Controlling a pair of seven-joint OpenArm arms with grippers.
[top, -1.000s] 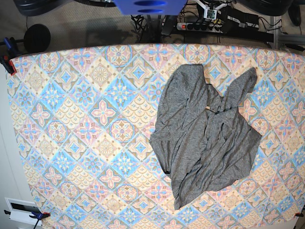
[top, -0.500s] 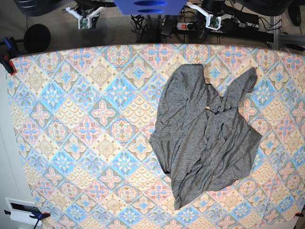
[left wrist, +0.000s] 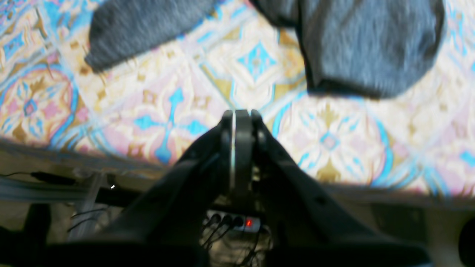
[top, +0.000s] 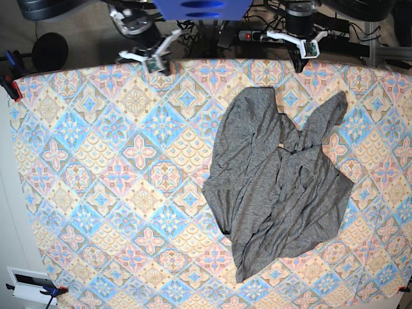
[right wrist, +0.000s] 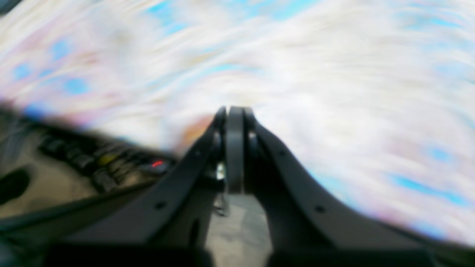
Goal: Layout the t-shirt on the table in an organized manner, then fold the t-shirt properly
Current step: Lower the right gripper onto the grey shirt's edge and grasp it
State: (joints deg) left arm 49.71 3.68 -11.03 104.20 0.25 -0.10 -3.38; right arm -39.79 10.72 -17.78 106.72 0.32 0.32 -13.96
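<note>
The t-shirt (top: 277, 187) lies crumpled on the right half of the table (top: 109, 167), dark grey, with a sleeve (top: 325, 119) reaching toward the far right. My left gripper (top: 299, 63) hovers shut over the table's far edge, just short of the shirt's upper end. In the left wrist view its shut jaws (left wrist: 237, 113) point at bare table (left wrist: 167, 104), with the t-shirt (left wrist: 371, 44) ahead. My right gripper (top: 160, 67) is shut over the far edge, well left of the shirt. The right wrist view is blurred; its jaws (right wrist: 234, 109) are pressed together, holding nothing.
A power strip (top: 267, 35) with a red light and cables lies on the floor behind the table. Clamps (top: 9, 84) hold the cloth at the left corner. A white box (top: 29, 283) sits off the near left corner.
Both arms have come forward from behind the far edge into the base view and now reach over the table's rim. The t-shirt has not moved.
</note>
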